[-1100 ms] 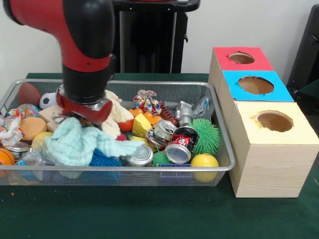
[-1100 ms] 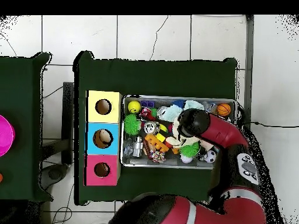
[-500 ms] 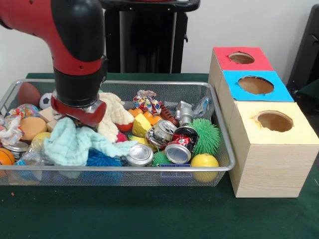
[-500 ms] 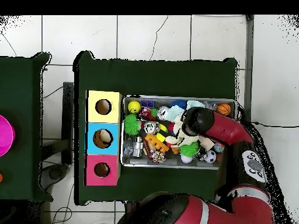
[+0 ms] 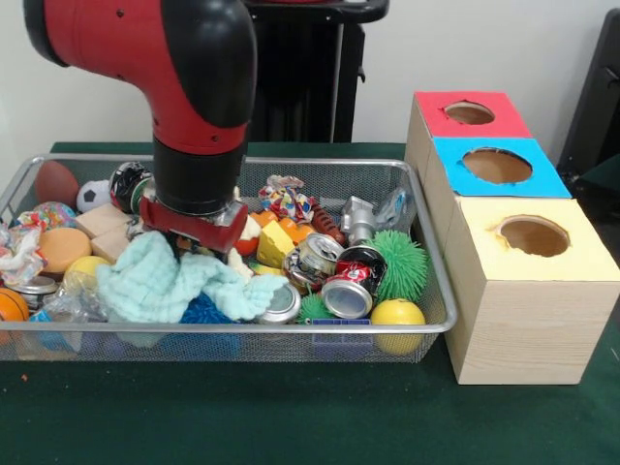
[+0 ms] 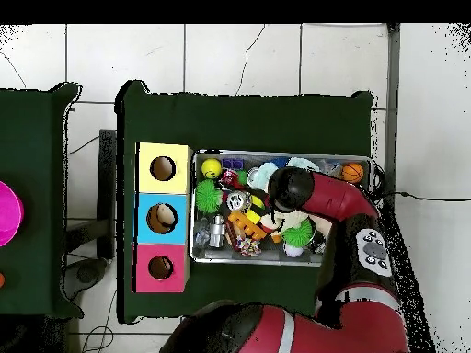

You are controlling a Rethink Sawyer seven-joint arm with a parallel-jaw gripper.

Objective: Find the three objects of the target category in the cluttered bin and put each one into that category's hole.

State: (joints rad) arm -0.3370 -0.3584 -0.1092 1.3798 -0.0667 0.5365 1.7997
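Cans (image 5: 347, 296) looked to me like the likeliest targets, though the task never named the category, so that was only my guess. I saw them crowded in the right half of the wire bin (image 5: 438, 254), between a yellow block (image 5: 275, 242) and a spiky green ball (image 5: 399, 263), with another can (image 5: 281, 304) half under a pale green cloth (image 5: 165, 281). The gripper (image 5: 194, 232) sat low over the heap just above that cloth, and the wrist hid it, so I could not tell how far it was open or whether it had hold of anything. I judged the cans light, thin-walled and already dented, smooth enough to slip and easy to crush further, so I would have taken one across its round body, not by a rim, and squeezed gently. The cloth was soft and would likely drag along with whatever lay beneath it. Beside the bin on the desk (image 5: 291, 417) stood the yellow (image 5: 535, 235), blue (image 5: 497, 166) and red (image 5: 470, 112) holes, well apart from the gripper.
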